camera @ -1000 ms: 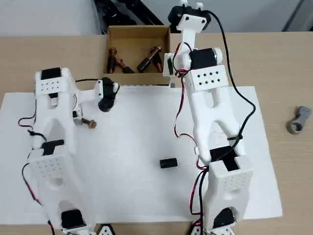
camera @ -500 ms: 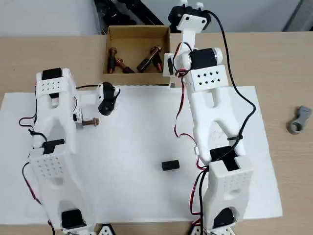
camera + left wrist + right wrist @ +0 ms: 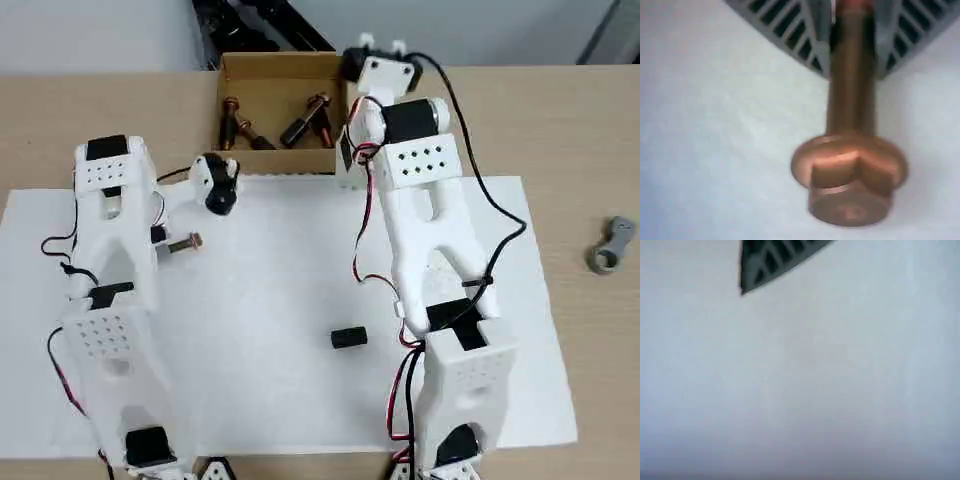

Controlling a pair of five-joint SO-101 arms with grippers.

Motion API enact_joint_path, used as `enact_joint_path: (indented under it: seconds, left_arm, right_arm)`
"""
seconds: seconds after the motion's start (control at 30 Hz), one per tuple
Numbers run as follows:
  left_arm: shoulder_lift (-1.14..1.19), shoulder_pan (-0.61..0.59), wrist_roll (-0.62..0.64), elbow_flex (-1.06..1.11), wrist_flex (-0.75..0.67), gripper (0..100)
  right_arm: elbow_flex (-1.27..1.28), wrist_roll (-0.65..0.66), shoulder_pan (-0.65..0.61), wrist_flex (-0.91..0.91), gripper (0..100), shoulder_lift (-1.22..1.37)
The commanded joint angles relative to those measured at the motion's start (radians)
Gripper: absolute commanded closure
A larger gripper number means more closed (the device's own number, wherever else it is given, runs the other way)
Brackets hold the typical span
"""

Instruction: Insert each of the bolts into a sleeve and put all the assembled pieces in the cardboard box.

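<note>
White sheet [image 3: 270,270]: left tool [image 3: 852,40] gripping a bolt [image 3: 850,175], sleeve [image 3: 348,337] well apart. Insertion step, I reckon; next needs lining them up.

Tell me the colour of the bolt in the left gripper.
Copper; the bolt shows best in the left wrist view.

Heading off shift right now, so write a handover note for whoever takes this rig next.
Left end effector: shut on a bolt over the white sheet, shank gripped, head free.
Right end effector: by the near right corner of the cardboard box; open or shut cannot be told.
Sleeve: lies loose on the sheet, between the arms.
Done: several sleeved bolts lie in the box.
Left: push the held bolt into the sleeve, then put that piece in the box.
</note>
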Motion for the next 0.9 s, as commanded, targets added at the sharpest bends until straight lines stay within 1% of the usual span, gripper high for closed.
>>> enact_joint_path:
  seconds: [0.0, 0.13, 0.27, 0.37, 0.6, 0.7, 0.87]
  left_arm:
    - [-0.015, -0.009, 0.172, -0.097, 0.017, 99]
    - [-0.015, -0.035, 0.356, -0.188, 0.017, 99]
    - [-0.026, -0.041, 0.528, -0.265, 0.017, 99]
    - [-0.107, -0.035, 0.661, -0.272, 0.015, 99]
    - [-0.364, 0.011, 0.948, -0.245, 0.015, 99]
    - [-0.454, 0.017, 1.016, -0.177, 0.015, 99]
    - [-0.528, 0.035, 1.023, 0.064, 0.011, 99]
  right_arm:
    - [-0.035, 0.044, -0.004, 0.022, 76.7, -0.124]
    - [-0.034, 0.213, -0.016, 0.025, 76.8, -0.209]
    - [0.034, 0.319, -0.019, 0.027, 76.8, -0.312]
    - [0.173, 0.348, -0.019, 0.027, 76.8, -0.407]
    - [0.569, 0.351, -0.013, 0.024, 76.8, -0.674]
    - [0.695, 0.351, -0.007, 0.024, 76.8, -0.780]
    - [0.838, 0.351, 0.039, 0.012, 76.8, -0.926]
